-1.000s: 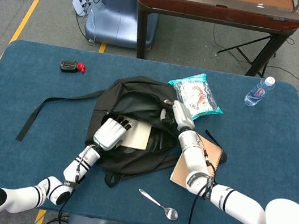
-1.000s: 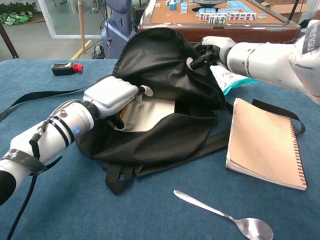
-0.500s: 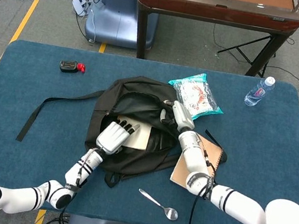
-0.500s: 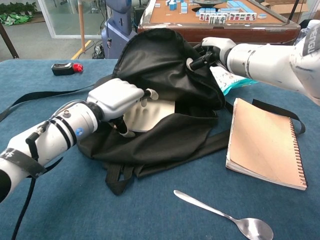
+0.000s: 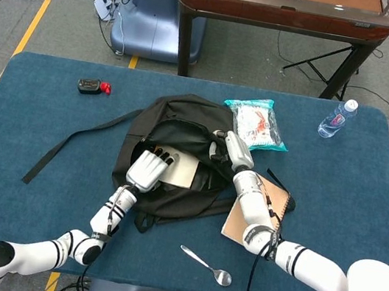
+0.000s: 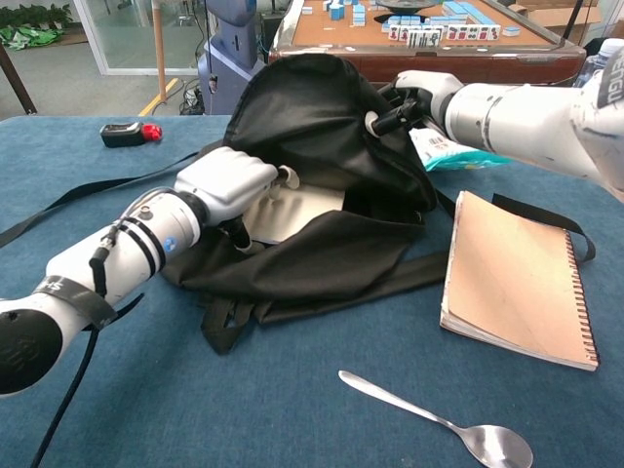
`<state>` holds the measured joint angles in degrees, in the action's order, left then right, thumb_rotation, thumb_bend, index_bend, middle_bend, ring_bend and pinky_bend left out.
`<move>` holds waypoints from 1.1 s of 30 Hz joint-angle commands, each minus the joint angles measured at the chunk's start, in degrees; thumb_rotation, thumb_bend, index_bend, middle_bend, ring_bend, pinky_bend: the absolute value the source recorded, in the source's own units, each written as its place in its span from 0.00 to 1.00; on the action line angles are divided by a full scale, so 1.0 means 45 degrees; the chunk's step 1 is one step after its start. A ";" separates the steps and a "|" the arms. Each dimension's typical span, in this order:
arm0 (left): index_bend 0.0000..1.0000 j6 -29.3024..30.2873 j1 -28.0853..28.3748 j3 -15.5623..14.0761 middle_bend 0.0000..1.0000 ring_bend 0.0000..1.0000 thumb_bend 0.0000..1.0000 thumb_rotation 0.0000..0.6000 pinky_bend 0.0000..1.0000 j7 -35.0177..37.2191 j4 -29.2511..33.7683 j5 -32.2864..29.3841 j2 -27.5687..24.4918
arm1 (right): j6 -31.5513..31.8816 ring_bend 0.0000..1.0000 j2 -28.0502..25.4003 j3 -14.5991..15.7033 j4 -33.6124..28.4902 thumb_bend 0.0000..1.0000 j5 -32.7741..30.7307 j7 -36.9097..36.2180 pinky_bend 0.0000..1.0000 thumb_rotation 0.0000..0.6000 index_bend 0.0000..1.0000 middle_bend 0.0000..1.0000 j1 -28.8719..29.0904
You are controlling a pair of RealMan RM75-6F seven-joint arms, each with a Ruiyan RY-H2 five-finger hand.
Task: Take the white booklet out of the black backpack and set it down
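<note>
Head view: black backpack (image 5: 177, 161) lies mid-counter (image 5: 25, 132), mouth open. White booklet (image 5: 179, 169) is inside the opening, part showing. Left hand (image 5: 147, 170) sits at the mouth, fingers on the booklet's near edge. Right hand (image 5: 228, 148) grips the bag's upper rim, holding it open. Tan spiral notebook (image 5: 261, 216) just right of the bag, spoon (image 5: 206, 265) near the front edge. Snack bag (image 5: 256, 124) touches the backpack's far right side; water bottle (image 5: 337, 119) and a small black and red device (image 5: 93, 86) well apart.

Chest view: left hand (image 6: 237, 180) reaches into the bag, fingers over the white booklet (image 6: 297, 205); can't tell if it's actually gripped. Right hand (image 6: 414, 97) clenched on black fabric at the top, flap raised.
</note>
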<state>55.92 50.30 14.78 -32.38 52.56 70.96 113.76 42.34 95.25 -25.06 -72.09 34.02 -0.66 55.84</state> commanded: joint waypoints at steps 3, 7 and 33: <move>0.32 0.0431 0.0149 0.0034 0.32 0.32 0.20 1.00 0.36 0.0983 -0.0705 0.0369 0.0339 | 0.0016 0.21 -0.0025 -0.0009 0.0000 0.62 0.0004 -0.0005 0.16 1.00 0.51 0.32 -0.0010; 0.37 0.0841 0.0216 -0.0078 0.37 0.37 0.31 1.00 0.39 0.1657 -0.1293 0.0790 0.0551 | 0.0029 0.21 -0.0049 -0.0038 -0.0026 0.62 -0.0003 -0.0026 0.16 1.00 0.51 0.32 -0.0016; 0.68 0.4557 -0.0112 -0.0507 0.71 0.64 0.48 1.00 0.68 0.5861 -0.2909 0.2885 0.0577 | 0.0082 0.21 -0.0357 -0.0095 -0.0357 0.61 0.0102 -0.0255 0.16 1.00 0.51 0.32 -0.0227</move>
<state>74.21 50.82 13.11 -7.90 38.70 82.68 117.63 42.73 93.65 -25.49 -73.69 34.47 -1.79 54.84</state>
